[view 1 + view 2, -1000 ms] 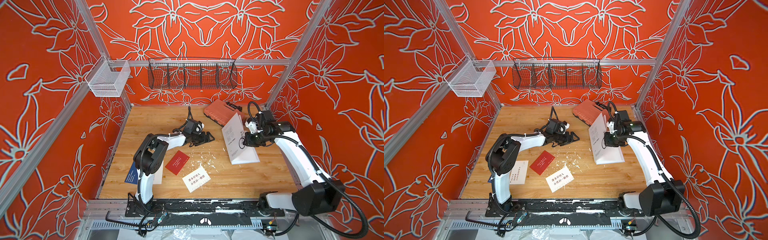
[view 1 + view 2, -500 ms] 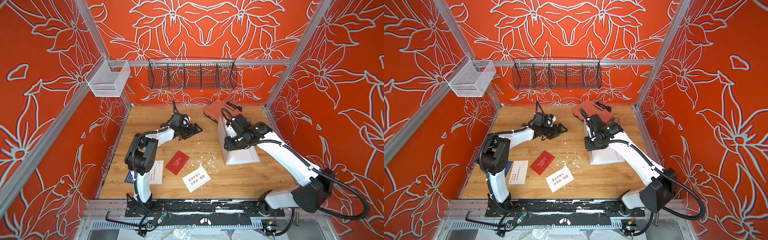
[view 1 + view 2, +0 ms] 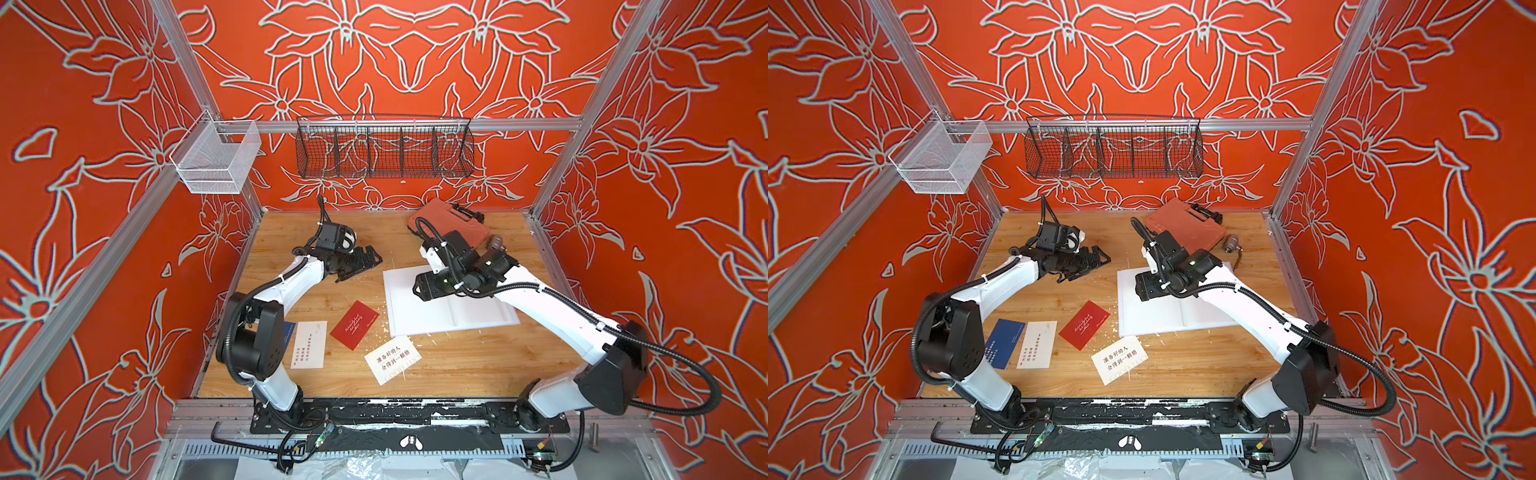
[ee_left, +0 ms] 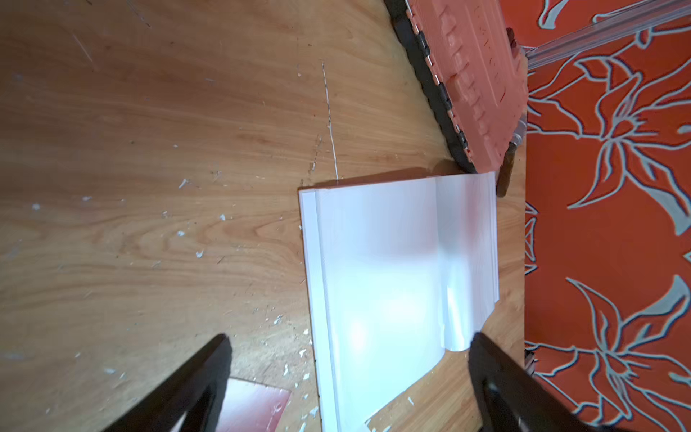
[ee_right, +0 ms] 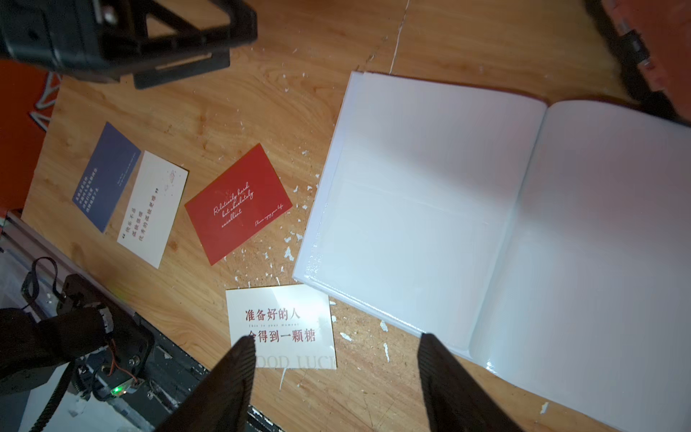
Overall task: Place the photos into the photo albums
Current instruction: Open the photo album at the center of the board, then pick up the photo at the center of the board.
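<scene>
The photo album (image 3: pixel 453 320) (image 3: pixel 1167 320) lies open and flat on the wooden table, showing blank white pages (image 5: pixel 486 224) (image 4: pixel 389 262). My right gripper (image 3: pixel 419 291) (image 3: pixel 1141 289) (image 5: pixel 335 338) hovers open and empty over its left page. My left gripper (image 3: pixel 365 266) (image 3: pixel 1096 264) (image 4: pixel 349 336) stands open and empty beyond the album's far left corner. Left of the album lie the photos: a dark red card (image 3: pixel 354 325) (image 5: pixel 237 204), a white card with Chinese text (image 3: pixel 392 359) (image 5: pixel 280 325), another white card (image 3: pixel 1037 345) (image 5: pixel 151 209) and a navy card (image 3: pixel 1005 343) (image 5: pixel 106 175).
An orange ribbed case (image 3: pixel 451 226) (image 4: pixel 482 74) lies at the back right, touching the album's far edge, with a small metal fitting (image 3: pixel 1231 243) beside it. A black wire basket (image 3: pixel 384 149) and a white mesh basket (image 3: pixel 216 162) hang on the walls. White flakes litter the wood.
The album's raised leaf has come down and the book now lies open flat. My right gripper opened and swung left over the page. The left gripper drew back toward the far left.
</scene>
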`<state>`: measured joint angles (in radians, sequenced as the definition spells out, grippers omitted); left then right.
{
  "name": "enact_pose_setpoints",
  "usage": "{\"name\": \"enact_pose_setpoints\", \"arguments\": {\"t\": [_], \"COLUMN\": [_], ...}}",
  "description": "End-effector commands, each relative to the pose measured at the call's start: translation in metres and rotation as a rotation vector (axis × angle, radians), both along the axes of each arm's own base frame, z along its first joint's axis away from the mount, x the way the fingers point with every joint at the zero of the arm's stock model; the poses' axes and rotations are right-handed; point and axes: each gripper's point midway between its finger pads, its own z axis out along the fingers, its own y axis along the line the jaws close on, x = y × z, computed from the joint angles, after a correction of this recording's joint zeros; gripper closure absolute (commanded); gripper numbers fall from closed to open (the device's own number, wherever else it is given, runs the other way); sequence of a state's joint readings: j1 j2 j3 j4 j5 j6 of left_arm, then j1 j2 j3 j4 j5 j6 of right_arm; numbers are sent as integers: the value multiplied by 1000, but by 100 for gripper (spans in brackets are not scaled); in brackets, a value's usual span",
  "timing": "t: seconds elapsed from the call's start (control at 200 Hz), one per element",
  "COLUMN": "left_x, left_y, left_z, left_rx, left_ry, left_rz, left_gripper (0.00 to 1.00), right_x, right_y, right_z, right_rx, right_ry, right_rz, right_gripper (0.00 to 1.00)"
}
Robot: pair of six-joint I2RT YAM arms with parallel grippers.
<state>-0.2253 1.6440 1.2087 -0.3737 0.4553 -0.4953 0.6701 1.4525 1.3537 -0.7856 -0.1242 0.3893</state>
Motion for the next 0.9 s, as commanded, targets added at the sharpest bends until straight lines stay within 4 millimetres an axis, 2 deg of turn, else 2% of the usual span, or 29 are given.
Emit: {"name": "enact_pose_setpoints", "arguments": {"t": [0.0, 0.13, 0.315, 0.45, 0.605, 0.736, 0.896], "left_x": [-27, -39, -62, -83, -99, -111, -136], "left_y": [3, 2, 20, 29, 46, 54, 53], "left_z": [-22, -29, -32, -40, -47, -44, -70], "left_rx": [68, 92, 116, 72, 26, -9, -71], "left_ry": [98, 129, 152, 204, 249, 262, 371], "left_rz": [-28, -29, 81, 186, 308, 387, 450], "left_gripper": [3, 4, 4, 0, 3, 3, 3], "right_x": [15, 25, 40, 42, 44, 46, 47], "right_y": [-21, -24, -4, 37, 80, 106, 128], "right_z": [-16, -47, -68, -73, -82, -89, -99], "right_rx": [-29, -52, -16, 106, 165, 177, 187], "right_ry": [-33, 7, 38, 104, 166, 202, 234], "right_rz": [-46, -32, 39, 180, 316, 382, 432], "right_gripper": [29, 30, 32, 34, 36, 37, 39]}}
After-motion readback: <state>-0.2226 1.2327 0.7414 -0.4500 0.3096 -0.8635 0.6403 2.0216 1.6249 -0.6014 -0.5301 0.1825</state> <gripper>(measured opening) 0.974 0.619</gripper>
